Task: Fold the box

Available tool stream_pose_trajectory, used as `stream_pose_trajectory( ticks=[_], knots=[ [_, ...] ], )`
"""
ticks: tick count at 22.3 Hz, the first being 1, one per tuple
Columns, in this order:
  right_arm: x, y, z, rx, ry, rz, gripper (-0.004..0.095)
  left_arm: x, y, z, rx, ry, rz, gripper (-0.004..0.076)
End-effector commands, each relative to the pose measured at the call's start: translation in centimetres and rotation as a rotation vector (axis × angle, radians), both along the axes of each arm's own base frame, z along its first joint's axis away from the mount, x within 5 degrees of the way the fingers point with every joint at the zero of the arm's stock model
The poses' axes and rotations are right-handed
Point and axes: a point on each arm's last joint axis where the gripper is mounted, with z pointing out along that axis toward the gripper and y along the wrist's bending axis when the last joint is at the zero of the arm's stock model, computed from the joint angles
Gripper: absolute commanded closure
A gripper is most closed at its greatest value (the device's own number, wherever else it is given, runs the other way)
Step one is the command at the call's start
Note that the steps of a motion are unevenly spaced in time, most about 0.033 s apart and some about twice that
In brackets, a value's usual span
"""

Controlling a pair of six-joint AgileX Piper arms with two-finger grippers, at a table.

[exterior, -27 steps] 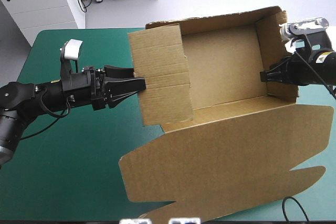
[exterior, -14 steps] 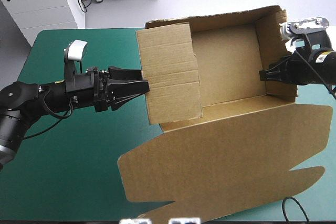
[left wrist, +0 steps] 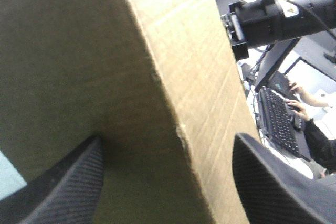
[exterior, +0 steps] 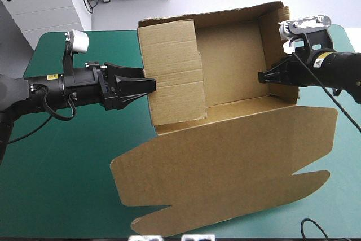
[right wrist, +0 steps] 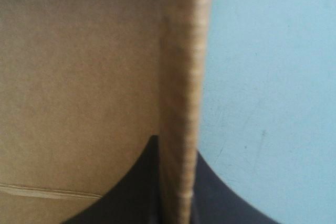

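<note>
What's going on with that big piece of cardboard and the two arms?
Two robot arms are folding a brown box on a teal-green table. The left gripper stands open, its fingers either side of the raised left wall. The right gripper is shut on the right wall. The back wall is up too, and the lid lies flat toward the table's near edge.

Whole box [exterior: 231, 66] shifted left on the desk [exterior: 67, 196]; right gripper [exterior: 260, 77] moved left with the wall it clamps.
</note>
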Motion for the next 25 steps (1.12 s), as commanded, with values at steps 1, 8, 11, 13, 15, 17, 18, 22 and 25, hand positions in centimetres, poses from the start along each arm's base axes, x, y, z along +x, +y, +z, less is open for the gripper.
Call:
stream_pose_trajectory(
  ticks=[1, 8, 11, 13, 15, 17, 18, 22, 25],
  knots=[
    [-0.3, 0.6, 1.8, 0.063, -0.116, -0.004, 0.0919, -0.7, 0.2, 2.0, -0.042, -0.015, 0.061, 0.0227],
    [0.3, 2.7, 1.9, 0.072, -0.159, 0.008, 0.0919, 0.1, 0.9, 1.4, 0.054, 0.026, 0.181, 0.0227],
    [1.1, 4.2, 1.1, 0.06, -0.141, 0.018, 0.0919, 0.4, 1.2, 1.1, 0.08, 0.037, 0.232, 0.0227],
    [1.7, 5.1, 0.7, 0.062, -0.139, 0.027, 0.0919, 0.8, 1.6, 0.8, 0.118, 0.043, 0.284, 0.0232],
    [2.0, 5.6, 0.5, 0.075, -0.138, 0.032, 0.0919, 1.1, 2.0, 0.5, 0.159, 0.054, 0.334, 0.0247],
    [2.2, 5.8, 0.2, 0.076, -0.13, 0.033, 0.092, 1.2, 2.2, 0.2, 0.206, 0.055, 0.362, 0.0279],
    [2.2, 5.8, 0.3, 0.077, -0.132, 0.033, 0.092, 1.2, 2.1, 0.0, 0.241, 0.049, 0.378, 0.0302],
    [2.3, 6.0, 0.3, 0.111, -0.127, 0.033, 0.0919, 1.5, 0.6, -0.2, 0.291, 0.003, 0.419, 0.0316],
    [2.3, 6.0, 0.3, 0.113, -0.126, 0.031, 0.0919, 1.9, -0.4, -0.5, 0.315, 0.004, 0.429, 0.0316]
  ],
)
